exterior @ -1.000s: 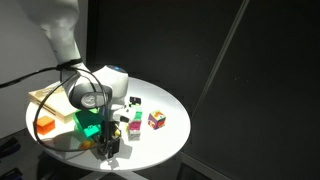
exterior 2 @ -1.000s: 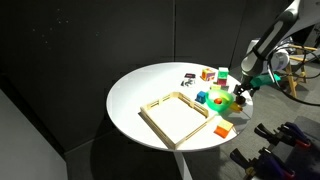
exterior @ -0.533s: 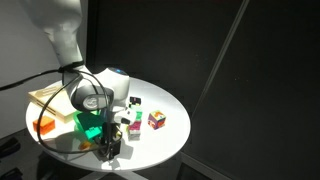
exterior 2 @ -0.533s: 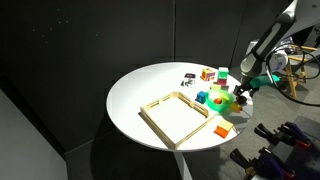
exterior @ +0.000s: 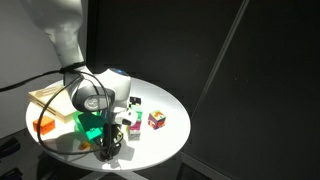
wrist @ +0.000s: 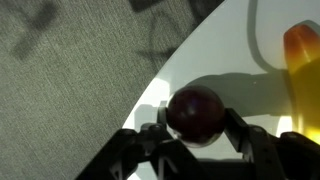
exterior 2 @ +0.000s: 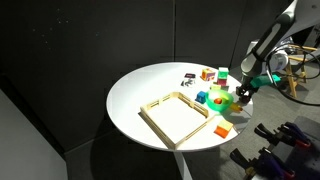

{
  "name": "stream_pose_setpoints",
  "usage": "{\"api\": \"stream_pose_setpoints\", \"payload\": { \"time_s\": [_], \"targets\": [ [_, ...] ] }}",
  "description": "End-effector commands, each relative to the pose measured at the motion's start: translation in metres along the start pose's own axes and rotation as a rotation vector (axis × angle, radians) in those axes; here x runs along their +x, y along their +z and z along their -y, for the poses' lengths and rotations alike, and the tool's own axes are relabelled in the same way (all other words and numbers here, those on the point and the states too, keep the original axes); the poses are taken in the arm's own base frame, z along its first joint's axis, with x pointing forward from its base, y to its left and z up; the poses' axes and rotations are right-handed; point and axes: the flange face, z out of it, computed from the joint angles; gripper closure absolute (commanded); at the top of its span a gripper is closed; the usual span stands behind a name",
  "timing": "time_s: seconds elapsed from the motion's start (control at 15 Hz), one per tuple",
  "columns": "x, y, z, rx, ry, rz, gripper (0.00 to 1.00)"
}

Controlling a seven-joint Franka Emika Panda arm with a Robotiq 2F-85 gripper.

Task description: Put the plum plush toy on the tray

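In the wrist view the plum plush toy [wrist: 195, 112], a small dark reddish-purple ball, rests on the white table near its edge. My gripper [wrist: 195, 122] is shut on it, one black finger [wrist: 150, 132] pressed against each side. In both exterior views the gripper [exterior: 108, 148] [exterior 2: 243, 95] is down at the table rim beside the green bowl [exterior 2: 222, 99], and the arm hides the plum there. The light-wood tray [exterior 2: 160, 104] [exterior: 42, 97] lies across the table from the gripper, with nothing in it.
A yellow banana [wrist: 300, 60] lies right beside the plum. An orange block [exterior 2: 222, 130] sits near the tray's corner. Small coloured cubes [exterior: 156, 120] [exterior 2: 207, 73] stand further along the round white table [exterior 2: 140, 85]. The table edge drops off just behind the gripper.
The jaws have closed from open onto the plum. The arm has hardly moved.
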Motion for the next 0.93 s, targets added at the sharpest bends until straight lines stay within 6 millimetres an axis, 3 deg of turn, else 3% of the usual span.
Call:
{"api": "stream_pose_setpoints", "payload": {
  "time_s": [0.0, 0.33, 0.87],
  "targets": [
    [0.002, -0.013, -0.006, -0.016, 0.031, 0.008, 0.66],
    [0.000, -0.025, -0.010, -0.021, 0.044, 0.024, 0.66],
    [-0.003, -0.057, 0.001, -0.004, -0.023, 0.015, 0.66]
  ]
}}
